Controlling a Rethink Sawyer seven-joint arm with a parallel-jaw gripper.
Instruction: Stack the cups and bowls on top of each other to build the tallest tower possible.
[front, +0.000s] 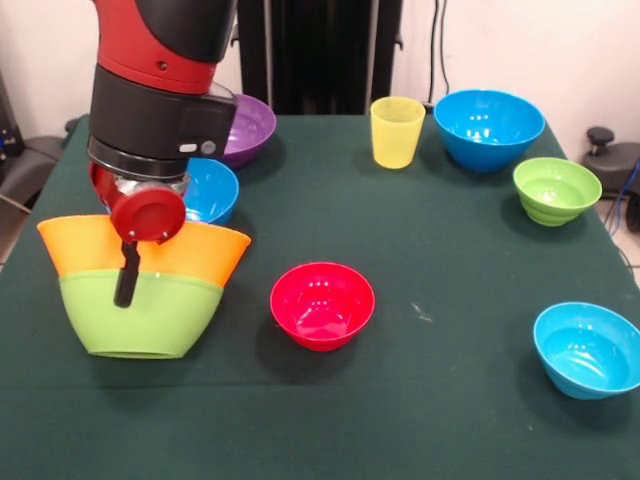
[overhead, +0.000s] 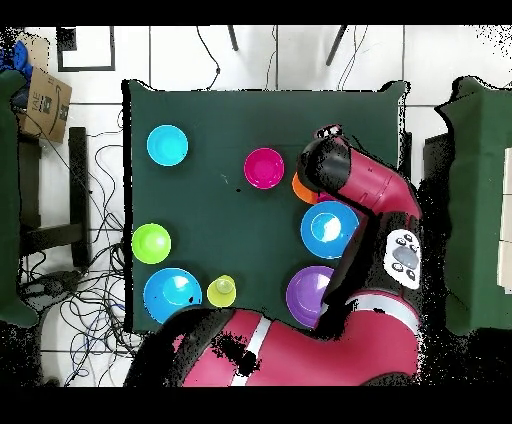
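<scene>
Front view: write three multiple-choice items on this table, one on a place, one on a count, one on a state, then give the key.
1. Where does the yellow cup stand?
A. inside the red bowl
B. on the cloth beside the big blue bowl
C. on top of the stack

2. How many blue bowls are on the table?
A. one
B. three
C. five

3. How does the orange bowl sit?
A. tipped, nested in the lime-green bowl
B. upside down on the cloth
C. alone beside the purple bowl

Key: 1 B, the cup stands by itself on the green cloth, just next to the big blue bowl. 2 B, one at the back, one at the front corner, one partly behind the arm. 3 A, its rim is tipped toward the back and the lime-green bowl holds it from below, under the gripper.
</scene>
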